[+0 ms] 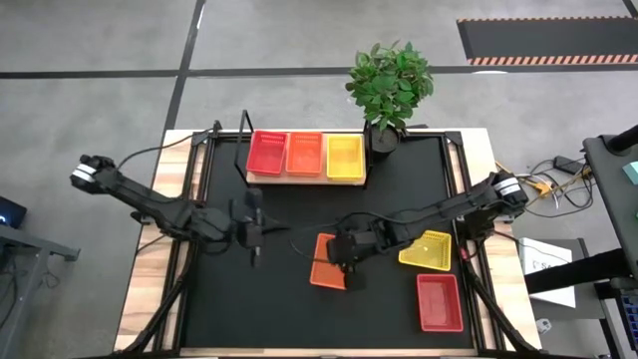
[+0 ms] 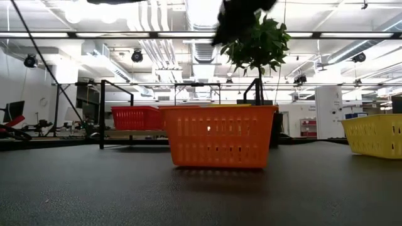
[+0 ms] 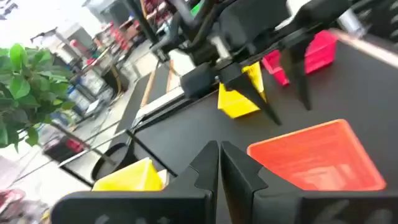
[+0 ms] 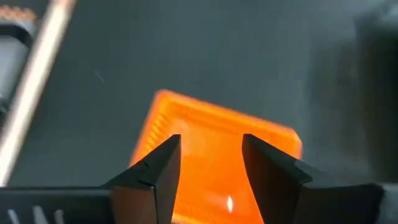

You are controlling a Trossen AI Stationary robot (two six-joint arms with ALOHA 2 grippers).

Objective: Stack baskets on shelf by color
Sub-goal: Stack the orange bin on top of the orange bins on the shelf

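It's a big workshop with a grey floor and bright strip lights overhead, and the rig's black tabletop (image 1: 299, 309) sits in a pale wooden frame. At the far edge lies the shelf (image 1: 304, 179), a flat light-wood board with a thin black metal frame at each end, and three small mesh plastic baskets already stand on it side by side: a red one (image 1: 266, 153), an orange one (image 1: 305, 154) and a yellow one (image 1: 345, 157). Whether any of those holds a second basket nested inside I cannot tell. Three more are loose on the table: an orange mesh basket (image 1: 327, 261) near the middle, a yellow one (image 1: 427, 249) just to its right and a red one (image 1: 439, 301) nearer the front corner, so by my reckoning the job is about half done at best. The right gripper (image 4: 211, 163) hangs over the loose orange basket with its fingers spread wide, holding nothing. The left gripper (image 3: 219, 163) waits over bare table left of centre, fingers pressed together and empty. A leafy green potted plant (image 1: 390, 85) stands just beside the shelf's yellow end, so that corner looks tight for an arm reaching in.
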